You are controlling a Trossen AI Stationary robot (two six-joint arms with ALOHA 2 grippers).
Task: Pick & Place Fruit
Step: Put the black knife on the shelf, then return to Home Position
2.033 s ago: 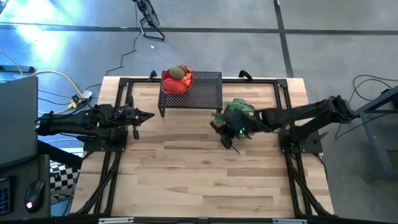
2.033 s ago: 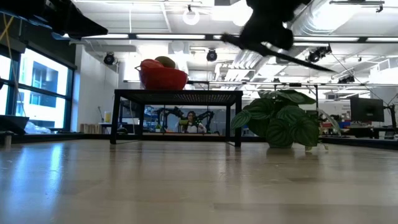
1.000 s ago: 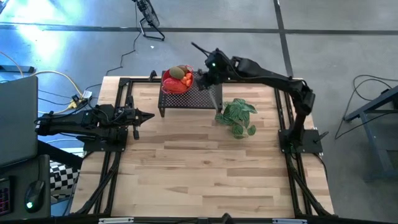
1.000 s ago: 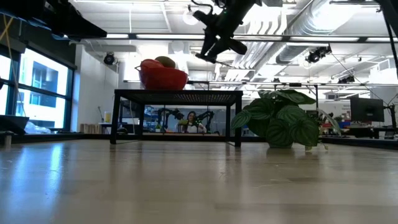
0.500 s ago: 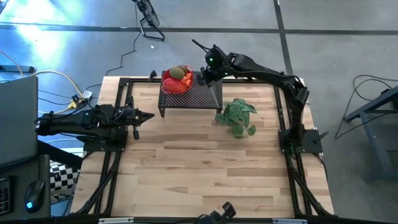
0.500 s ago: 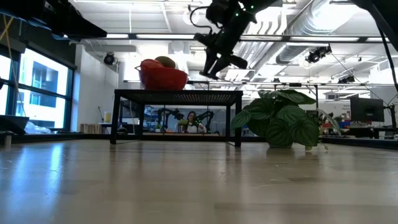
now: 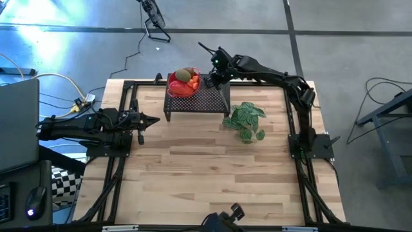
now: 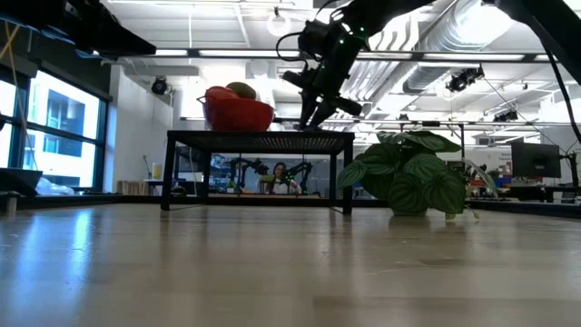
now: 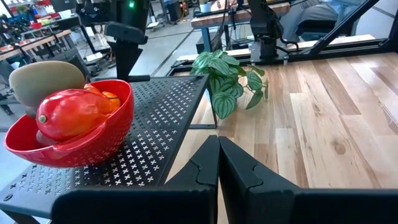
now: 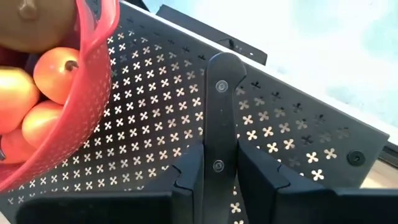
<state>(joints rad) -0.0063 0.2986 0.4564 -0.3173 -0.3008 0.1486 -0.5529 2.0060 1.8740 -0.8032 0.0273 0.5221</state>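
Observation:
The fruit lies in a red bowl [image 7: 183, 84] on a black perforated stand [image 7: 215, 98] at the table's far middle. In the left wrist view a red oblong fruit [image 9: 69, 113], a brown oval one [image 9: 43, 78] and an orange one [image 9: 111, 99] show in the bowl [image 9: 74, 146]. My right gripper [image 10: 219, 167] hangs over the stand right of the bowl [image 8: 238, 113], shut on a black knife handle [image 10: 222, 106]. My left gripper [image 7: 156, 120] waits shut at the table's left, pointing toward the stand. My right gripper pinches the knife's black riveted handle [image 10: 217, 163] between its two fingers [image 10: 186, 177]. The handle lies along the fingers, its rounded end [image 10: 225, 62] past the fingertips. The fingers slant down from the right. Whether the handle's end touches the stand [image 10: 280, 134], I cannot tell.
A green leafy plant [image 7: 247, 120] stands on the table just right of the stand's near right leg. The stand's top right of the bowl is bare. Wide wooden table [image 7: 206, 174] lies open toward the near edge.
My right gripper has moved with the knife from over the plant across to over the stand, beside the bowl, tipping a little steeper. It has stayed shut on the handle. The bowl and fruit have kept still.

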